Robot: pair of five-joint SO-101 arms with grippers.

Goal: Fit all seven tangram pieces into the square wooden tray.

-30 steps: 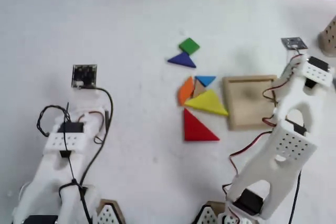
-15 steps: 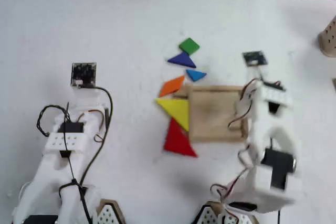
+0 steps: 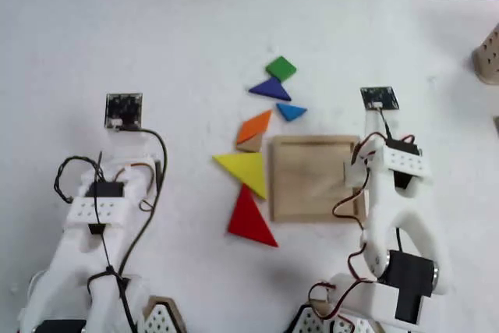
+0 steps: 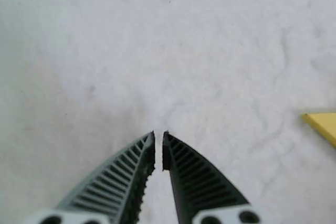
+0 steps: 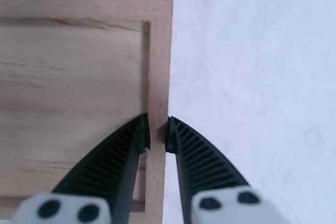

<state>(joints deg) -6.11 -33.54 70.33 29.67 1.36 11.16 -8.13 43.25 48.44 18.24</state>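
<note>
pinching one wall of the empty square wooden tray (image 3: 312,142), the right claw (image 5: 157,134) is positioning it, i'd say; tangram pieces (image 3: 256,127) lie loose beside it. left claw (image 4: 158,139) hangs clenched, empty. next: release, fetch the yellow triangle (image 3: 245,171).

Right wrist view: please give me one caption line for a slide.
The right gripper clamps the rim of the empty square wooden tray on the white table.
</note>
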